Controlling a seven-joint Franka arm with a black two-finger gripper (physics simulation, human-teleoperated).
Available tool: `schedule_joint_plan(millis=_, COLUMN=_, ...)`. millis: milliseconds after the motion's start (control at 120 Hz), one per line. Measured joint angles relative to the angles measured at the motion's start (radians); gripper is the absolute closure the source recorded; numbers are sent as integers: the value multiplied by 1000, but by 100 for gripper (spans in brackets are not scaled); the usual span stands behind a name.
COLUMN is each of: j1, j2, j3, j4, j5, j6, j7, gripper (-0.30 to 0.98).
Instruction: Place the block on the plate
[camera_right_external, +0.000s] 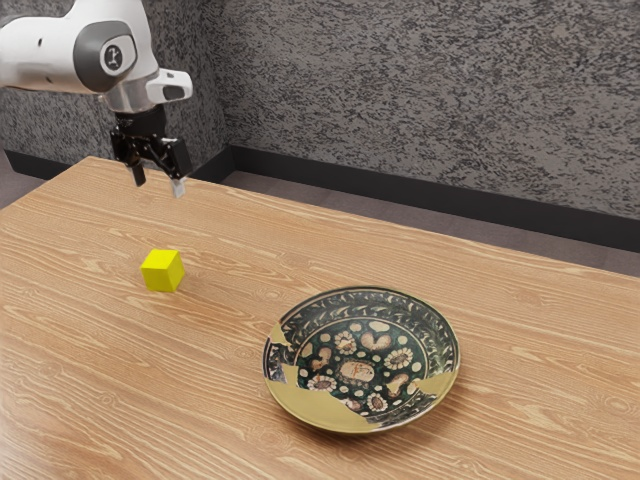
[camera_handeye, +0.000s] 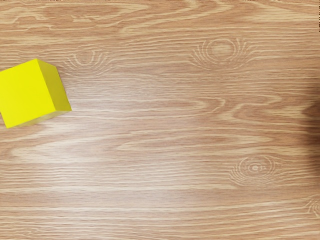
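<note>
Landmark: the round, patterned plate (camera_right_external: 355, 372), dark with cream flower motifs and plain gold-coloured patches along its rim. It lies face up on the light-brown wood-grain table (camera_right_external: 150, 400).

Task object: the small bright-yellow cube-shaped block (camera_right_external: 161, 271). Position: on the tabletop, well apart from the plate, toward the exterior view's left of it and set somewhat farther from that camera. Block rests flat on one face; not on the plate. The wrist view also shows it on the wood, off to one side of the hand rather than centred under it.

Tool: black two-finger gripper (camera_right_external: 158, 181), fingers spread apart with nothing between them. It hangs pointing down in the air, higher than the plate and well away from it, toward the exterior view's left and rear, farther from the plate than the block is. No contact with block or plate.

Arm: white and grey robot arm (camera_right_external: 45, 55), entering from the exterior view's upper left, on the gripper's side of the plate.

Background: rough grey wall (camera_right_external: 430, 90) beyond the plate, past the table's far edge, with a black baseboard (camera_right_external: 400, 194) along its foot.
</note>
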Motion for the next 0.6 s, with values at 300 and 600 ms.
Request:
schedule_joint_plan(millis=300, j1=1, j2=7, j3=17, j4=6, j5=-2, j6=3, j7=9, gripper=0)
schedule_joint_plan(millis=600, j1=76, j2=206, j3=62, j4=156, j5=4, j6=57, j7=10, gripper=0)
